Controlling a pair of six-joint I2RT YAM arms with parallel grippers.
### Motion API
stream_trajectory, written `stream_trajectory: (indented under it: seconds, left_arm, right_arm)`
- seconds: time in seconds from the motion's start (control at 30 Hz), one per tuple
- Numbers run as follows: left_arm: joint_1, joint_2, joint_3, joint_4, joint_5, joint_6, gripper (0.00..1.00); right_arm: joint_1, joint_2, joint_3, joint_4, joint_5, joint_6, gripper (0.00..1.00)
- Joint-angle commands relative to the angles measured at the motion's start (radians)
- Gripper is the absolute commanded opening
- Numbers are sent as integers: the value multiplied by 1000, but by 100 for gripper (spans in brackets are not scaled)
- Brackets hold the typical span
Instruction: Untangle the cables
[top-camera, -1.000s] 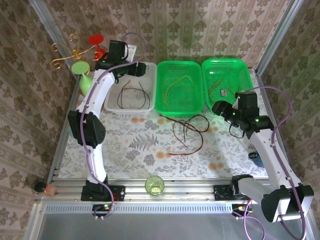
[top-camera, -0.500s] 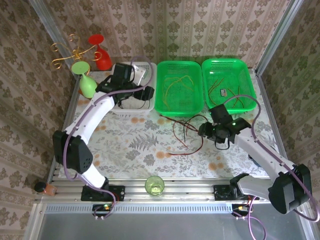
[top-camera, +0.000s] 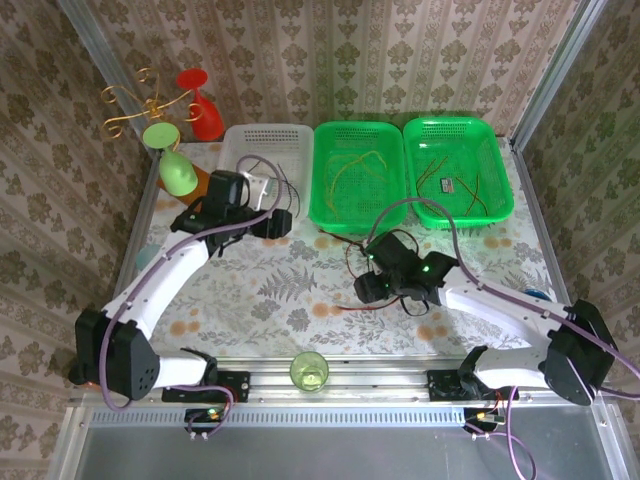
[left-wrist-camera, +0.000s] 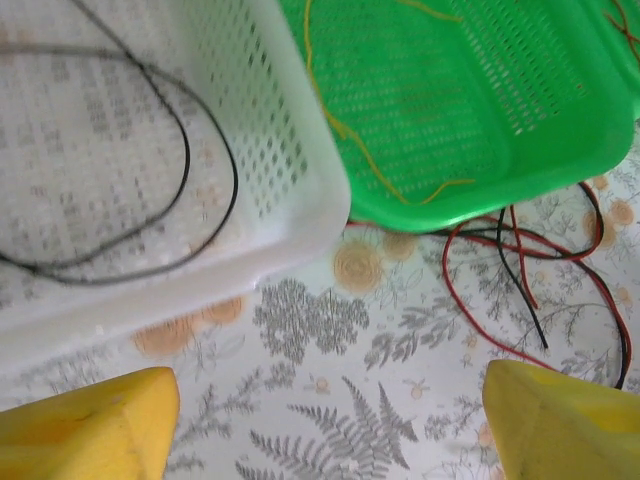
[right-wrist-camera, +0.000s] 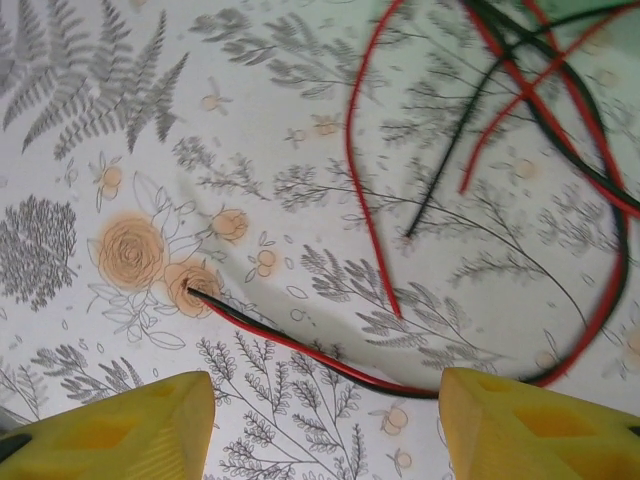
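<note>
Currently: left fingers (top-camera: 272, 222), spread wide and empty, over the worktop (top-camera: 260, 290) just before the white basket (top-camera: 265, 128); cables (left-wrist-camera: 528, 262), a red-and-black tangle, loose mid-worktop, just beside the near rim of the middle green basket (top-camera: 360, 126); right fingers (top-camera: 368, 287), parted and empty, low above the tangle's near end.

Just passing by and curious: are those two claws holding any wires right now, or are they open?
Left gripper: open, holding nothing.
Right gripper: open, holding nothing, poised over the loose cables.
</note>
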Motion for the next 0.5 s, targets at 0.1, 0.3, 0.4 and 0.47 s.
stream_trajectory:
  seconds: [0.1, 0.3, 0.4, 0.47]
  left_arm:
    - [4, -117, -141, 51, 7, -157, 78]
    - [5, -182, -188, 16, -3, -166, 78]
    - [6, -200, -195, -6, -4, -169, 78]
    - [8, -215, -206, -10, -3, -176, 78]
  right_arm:
    - [55, 129, 60, 28, -41, -217, 62]
    - [93, 233, 78, 27, -58, -319, 60]
    - [94, 269, 87, 49, -96, -345, 55]
    - [93, 295, 106, 39, -119, -351, 52]
